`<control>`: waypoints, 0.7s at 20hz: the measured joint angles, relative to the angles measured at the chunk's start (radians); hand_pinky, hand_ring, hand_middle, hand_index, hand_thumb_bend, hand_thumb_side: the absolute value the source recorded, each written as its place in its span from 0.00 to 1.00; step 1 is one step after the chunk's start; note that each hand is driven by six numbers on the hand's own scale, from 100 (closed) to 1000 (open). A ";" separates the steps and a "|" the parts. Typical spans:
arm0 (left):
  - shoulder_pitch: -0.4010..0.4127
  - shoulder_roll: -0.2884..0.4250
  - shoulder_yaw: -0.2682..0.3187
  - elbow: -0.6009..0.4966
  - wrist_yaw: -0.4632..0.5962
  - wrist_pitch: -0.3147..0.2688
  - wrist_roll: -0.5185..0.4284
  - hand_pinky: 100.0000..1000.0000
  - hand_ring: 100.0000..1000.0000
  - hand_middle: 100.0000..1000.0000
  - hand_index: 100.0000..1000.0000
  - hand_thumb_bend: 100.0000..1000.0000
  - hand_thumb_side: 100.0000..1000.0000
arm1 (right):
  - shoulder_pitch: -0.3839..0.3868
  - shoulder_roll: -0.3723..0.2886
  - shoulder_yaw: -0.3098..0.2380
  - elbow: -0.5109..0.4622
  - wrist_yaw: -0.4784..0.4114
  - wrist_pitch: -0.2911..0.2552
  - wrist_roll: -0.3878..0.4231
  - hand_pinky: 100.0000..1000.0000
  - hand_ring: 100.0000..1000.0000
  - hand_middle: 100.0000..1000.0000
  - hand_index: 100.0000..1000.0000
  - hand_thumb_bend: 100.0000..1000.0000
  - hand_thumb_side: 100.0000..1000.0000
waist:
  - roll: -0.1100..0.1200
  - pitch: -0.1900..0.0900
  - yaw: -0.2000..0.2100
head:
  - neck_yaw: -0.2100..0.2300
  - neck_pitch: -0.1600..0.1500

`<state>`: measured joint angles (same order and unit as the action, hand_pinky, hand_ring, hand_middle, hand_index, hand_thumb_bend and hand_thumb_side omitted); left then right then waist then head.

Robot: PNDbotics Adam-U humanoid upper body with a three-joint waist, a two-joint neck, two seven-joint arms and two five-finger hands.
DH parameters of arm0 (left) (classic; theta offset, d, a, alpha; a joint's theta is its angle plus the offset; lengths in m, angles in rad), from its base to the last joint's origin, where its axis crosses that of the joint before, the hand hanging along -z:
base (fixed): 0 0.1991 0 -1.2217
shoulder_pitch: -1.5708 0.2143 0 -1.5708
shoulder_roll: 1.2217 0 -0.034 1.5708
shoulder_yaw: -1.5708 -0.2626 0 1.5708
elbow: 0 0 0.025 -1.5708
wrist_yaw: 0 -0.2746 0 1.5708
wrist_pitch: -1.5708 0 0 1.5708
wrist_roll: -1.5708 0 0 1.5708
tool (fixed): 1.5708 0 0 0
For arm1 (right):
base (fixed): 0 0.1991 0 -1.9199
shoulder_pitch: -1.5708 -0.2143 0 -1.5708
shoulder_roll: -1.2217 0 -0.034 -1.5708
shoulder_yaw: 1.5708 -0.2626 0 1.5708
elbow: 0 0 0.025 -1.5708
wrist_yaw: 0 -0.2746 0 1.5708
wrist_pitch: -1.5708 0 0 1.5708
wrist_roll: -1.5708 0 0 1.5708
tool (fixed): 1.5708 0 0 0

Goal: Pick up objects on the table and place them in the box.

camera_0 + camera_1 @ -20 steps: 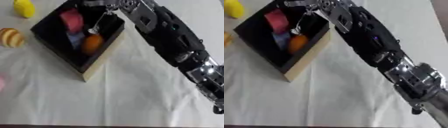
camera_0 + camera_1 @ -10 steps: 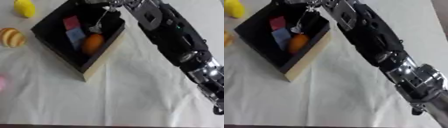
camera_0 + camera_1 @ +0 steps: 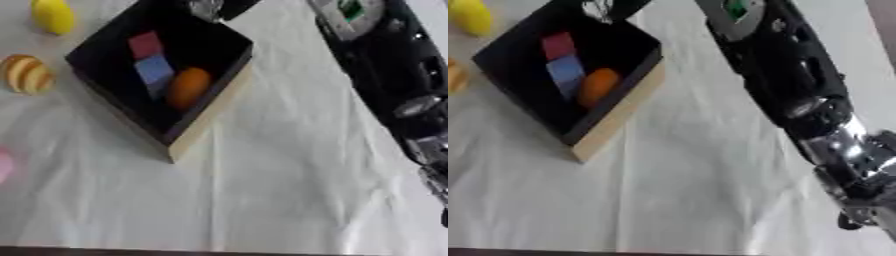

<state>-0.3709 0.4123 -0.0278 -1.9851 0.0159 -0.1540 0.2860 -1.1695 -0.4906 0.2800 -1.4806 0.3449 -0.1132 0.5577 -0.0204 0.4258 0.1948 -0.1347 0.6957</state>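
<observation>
A black box with a tan outer wall (image 3: 210, 112) stands askew at the upper left of the white cloth. Inside it lie a red block (image 3: 145, 45), a blue block (image 3: 155, 70) and an orange oval object (image 3: 189, 87). My right arm (image 3: 385, 55) runs from the lower right up to the top edge. Only a bit of my right hand (image 3: 208, 7) shows, at the top edge above the box's far corner. Most of the hand is cut off. My left hand shows in neither view.
On the cloth left of the box lie a yellow object (image 3: 52, 16), a round tan and orange striped object (image 3: 26, 74) and a pink object (image 3: 4, 165) at the left edge. White cloth (image 3: 262, 200) spreads in front of the box.
My right hand has risen from over the box's inside to the top edge of the view. The red, blue and orange things in the box now show unobstructed.
</observation>
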 measured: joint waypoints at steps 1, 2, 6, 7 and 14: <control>-0.002 0.008 0.000 0.000 -0.004 0.001 0.001 0.68 0.76 0.61 0.79 0.00 0.59 | 0.021 -0.030 -0.013 -0.038 -0.057 0.015 -0.033 0.91 0.94 0.78 0.89 0.00 0.41 | 0.000 0.000 -0.003 | 0.008 0.002; -0.006 0.017 0.000 0.000 -0.008 0.002 0.002 0.68 0.76 0.61 0.79 0.00 0.58 | 0.044 -0.064 -0.027 -0.076 -0.116 0.026 -0.067 0.90 0.93 0.77 0.89 0.00 0.41 | 0.000 0.000 -0.005 | 0.016 0.005; -0.021 0.072 0.000 0.000 -0.035 0.008 0.005 0.68 0.76 0.62 0.80 0.00 0.57 | 0.165 -0.217 -0.091 -0.230 -0.322 0.057 -0.224 0.89 0.90 0.74 0.87 0.00 0.41 | 0.000 0.000 -0.018 | 0.039 0.012; -0.025 0.094 0.000 0.000 -0.045 0.013 0.004 0.69 0.76 0.62 0.80 0.00 0.55 | 0.202 -0.255 -0.110 -0.266 -0.358 0.063 -0.267 0.89 0.90 0.74 0.87 0.00 0.41 | 0.001 0.000 -0.021 | 0.043 0.016; -0.012 0.304 0.000 0.000 -0.155 0.112 -0.066 0.73 0.80 0.69 0.87 0.00 0.34 | 0.449 -0.454 -0.226 -0.458 -0.435 0.103 -0.509 0.88 0.89 0.73 0.84 0.00 0.41 | 0.019 0.000 -0.024 | 0.062 0.034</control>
<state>-0.3831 0.7166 -0.0277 -1.9851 -0.1392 -0.0423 0.2201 -0.7205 -0.9445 0.0543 -1.9383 -0.0898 -0.0099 0.0491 -0.0013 0.4258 0.1704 -0.0730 0.7297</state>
